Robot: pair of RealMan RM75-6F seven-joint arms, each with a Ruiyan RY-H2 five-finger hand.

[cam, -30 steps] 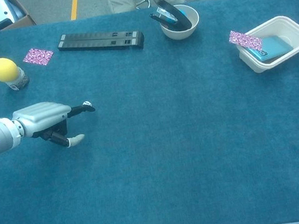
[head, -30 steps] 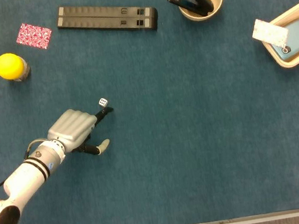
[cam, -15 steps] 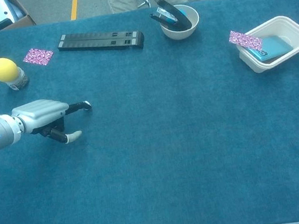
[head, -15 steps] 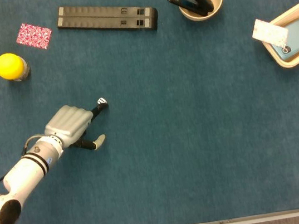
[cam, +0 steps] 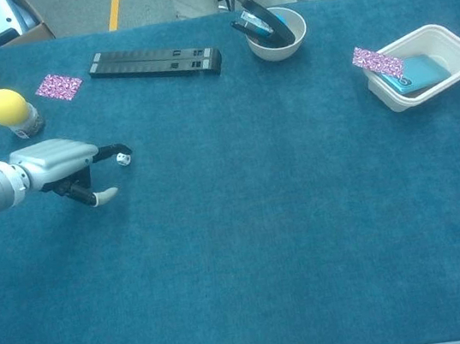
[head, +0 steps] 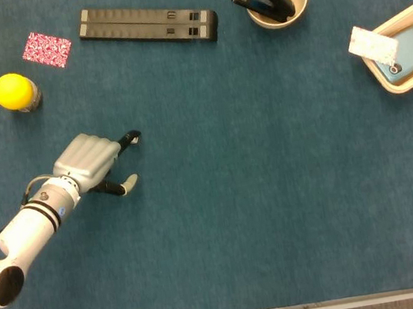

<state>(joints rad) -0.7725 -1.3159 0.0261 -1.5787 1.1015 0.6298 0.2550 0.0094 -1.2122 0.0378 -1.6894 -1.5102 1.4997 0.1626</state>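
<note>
Left hand (cam: 60, 163) open, fingers spread, holding nothing. Small white die (cam: 123, 159) on blue table (cam: 288, 215) just under extended fingertip; head view hides die. Right hand out of sight.

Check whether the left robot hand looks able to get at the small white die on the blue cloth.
Probably yes. In the chest view the die lies just under the extended fingertip of the left robot hand, with only bare cloth around it. The head view hides it beneath that finger.
</note>
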